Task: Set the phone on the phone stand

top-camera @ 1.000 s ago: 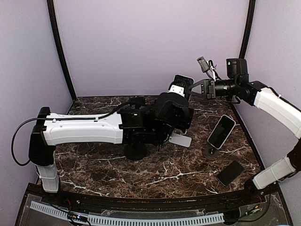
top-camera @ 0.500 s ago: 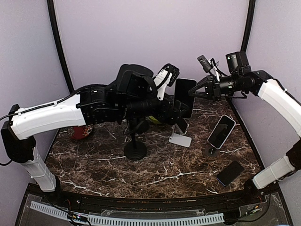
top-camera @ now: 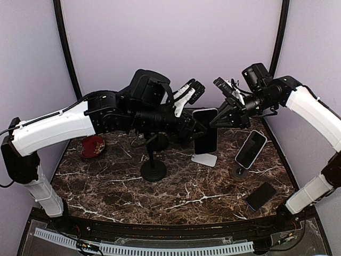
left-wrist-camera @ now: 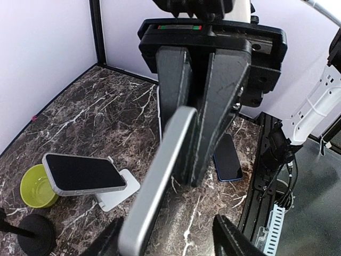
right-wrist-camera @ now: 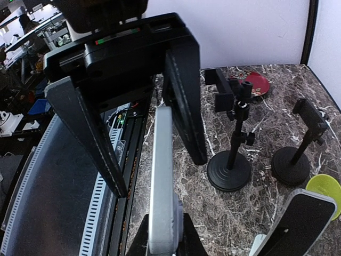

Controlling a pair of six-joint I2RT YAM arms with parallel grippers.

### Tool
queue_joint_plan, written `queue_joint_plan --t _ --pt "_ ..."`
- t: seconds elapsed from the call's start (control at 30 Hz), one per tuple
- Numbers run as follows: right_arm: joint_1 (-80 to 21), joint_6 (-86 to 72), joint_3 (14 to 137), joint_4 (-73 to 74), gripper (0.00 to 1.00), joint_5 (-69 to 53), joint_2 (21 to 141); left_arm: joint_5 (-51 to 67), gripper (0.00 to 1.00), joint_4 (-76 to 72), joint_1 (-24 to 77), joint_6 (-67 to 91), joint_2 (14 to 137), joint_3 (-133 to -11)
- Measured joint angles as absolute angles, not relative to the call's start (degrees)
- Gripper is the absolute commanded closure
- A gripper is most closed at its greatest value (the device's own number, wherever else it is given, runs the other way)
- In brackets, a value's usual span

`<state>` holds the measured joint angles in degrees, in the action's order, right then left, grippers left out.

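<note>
Two grippers meet at the centre of the top view, both at one phone (top-camera: 205,133). It hangs upright in the air with its dark screen toward the camera, and the white stand (top-camera: 204,159) shows just below its lower end. The right gripper (left-wrist-camera: 187,154) comes in from the upper right and is clamped onto the phone. In the left wrist view its fingers (left-wrist-camera: 224,96) sit close against either face of the silver edge. The left gripper (right-wrist-camera: 160,176) reaches in from the left with its jaws parted. In the right wrist view one of its fingers (right-wrist-camera: 88,133) stands clear of the phone and the other lies close beside it; whether that one touches cannot be told. A black phone stand (top-camera: 153,170) with a round base sits left of centre on the marble table (top-camera: 186,205). Right of centre a second phone (top-camera: 251,149) leans on a round-based stand, and a third phone (top-camera: 260,196) lies flat at the lower right. A red bowl (top-camera: 91,145) shows at the left, under the arm. At the lower left of the left wrist view a fourth phone (left-wrist-camera: 80,173) rests on the white stand, beside a green bowl (left-wrist-camera: 37,185).
</note>
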<state>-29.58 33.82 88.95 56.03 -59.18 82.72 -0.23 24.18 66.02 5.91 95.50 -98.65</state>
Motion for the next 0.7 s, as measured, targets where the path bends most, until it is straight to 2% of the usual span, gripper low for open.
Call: queue_joint_plan --t 0.23,0.37,0.5,0.6,0.63,0.7 --pt "-31.9 36.0 89.0 58.5 1.00 -59.2 82.7 4.5 0.79 24.4 65.7 4.5 95.5 -98.7" --pt "-31.9 36.8 89.0 58.8 1.00 -59.4 82.7 6.7 1.00 24.7 65.1 4.1 95.5 -98.7" --pt "-31.9 37.5 89.1 59.7 0.98 -60.4 82.7 9.7 1.00 24.5 64.8 2.9 95.4 -98.5" --pt "-32.0 37.6 89.1 59.9 0.55 -60.4 82.7 11.0 1.00 23.2 64.7 2.5 94.7 -96.9" --pt "-32.1 37.2 89.1 60.0 0.46 -60.5 82.7 11.1 1.00 22.7 64.7 2.3 94.3 -96.3" --pt "-32.2 36.8 89.3 59.5 0.36 -60.8 82.7 11.3 1.00 22.9 64.8 2.1 93.6 -94.9"
